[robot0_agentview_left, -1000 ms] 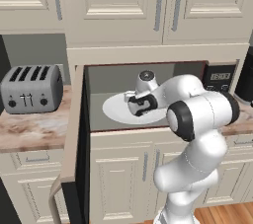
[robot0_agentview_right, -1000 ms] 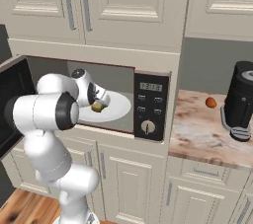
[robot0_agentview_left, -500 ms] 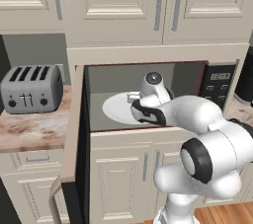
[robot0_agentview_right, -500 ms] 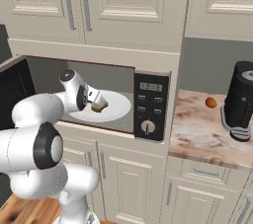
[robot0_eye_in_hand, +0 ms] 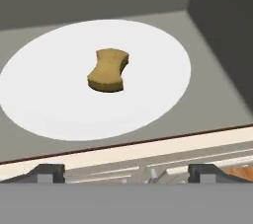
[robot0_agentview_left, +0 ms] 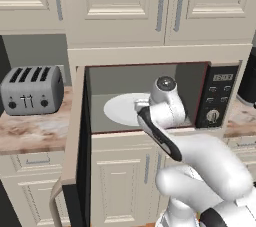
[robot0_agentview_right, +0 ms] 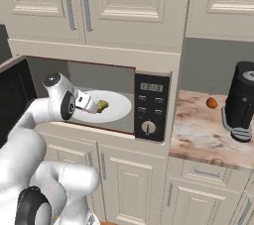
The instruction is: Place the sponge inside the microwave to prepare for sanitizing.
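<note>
Sponge (robot0_eye_in_hand: 108, 69) lies flat on the white round plate (robot0_eye_in_hand: 44, 109) inside the microwave (robot0_agentview_right: 151, 107), a little right of the plate's middle in the hand view, touching nothing but the plate. In the right base view the sponge (robot0_agentview_right: 101, 105) shows on the plate just beyond the gripper. The gripper (robot0_eye_in_hand: 126, 172) hangs at the front lip of the grey cavity, its two dark fingertips (robot0_eye_in_hand: 47, 171) spread wide with nothing between them, well apart from the sponge. The microwave door (robot0_agentview_left: 75, 136) stands swung open to the left. Its black button panel with a round knob (robot0_agentview_right: 147, 128) sits at the right. A silver four-slot toaster (robot0_agentview_left: 31, 90) stands on the counter to the left; a black coffee machine (robot0_agentview_right: 241, 101) and a small orange thing (robot0_agentview_right: 212, 102) stand on the counter to the right.
</note>
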Tool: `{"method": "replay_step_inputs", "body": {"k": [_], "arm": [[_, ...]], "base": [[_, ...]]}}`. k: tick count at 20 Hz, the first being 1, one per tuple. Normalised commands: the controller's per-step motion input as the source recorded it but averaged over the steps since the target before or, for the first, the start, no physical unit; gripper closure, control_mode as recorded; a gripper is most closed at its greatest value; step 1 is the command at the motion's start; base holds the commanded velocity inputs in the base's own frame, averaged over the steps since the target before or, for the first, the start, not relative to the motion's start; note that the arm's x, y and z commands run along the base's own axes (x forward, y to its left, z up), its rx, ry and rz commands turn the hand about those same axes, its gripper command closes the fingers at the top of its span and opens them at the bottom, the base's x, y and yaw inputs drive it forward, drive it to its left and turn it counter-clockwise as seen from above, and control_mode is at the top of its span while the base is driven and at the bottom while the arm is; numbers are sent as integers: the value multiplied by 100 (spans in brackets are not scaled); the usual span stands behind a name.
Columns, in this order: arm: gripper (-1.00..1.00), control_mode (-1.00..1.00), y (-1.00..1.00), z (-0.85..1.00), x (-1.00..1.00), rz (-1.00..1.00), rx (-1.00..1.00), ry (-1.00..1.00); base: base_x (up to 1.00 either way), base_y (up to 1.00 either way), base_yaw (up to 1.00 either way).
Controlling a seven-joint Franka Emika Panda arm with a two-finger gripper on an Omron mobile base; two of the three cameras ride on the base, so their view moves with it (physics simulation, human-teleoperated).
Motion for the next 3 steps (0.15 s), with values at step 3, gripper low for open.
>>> {"method": "replay_step_inputs", "body": {"k": [3], "arm": [[-100,-100,0,7,-96,2,-5,-2]], "base": [[0,0,0]]}}
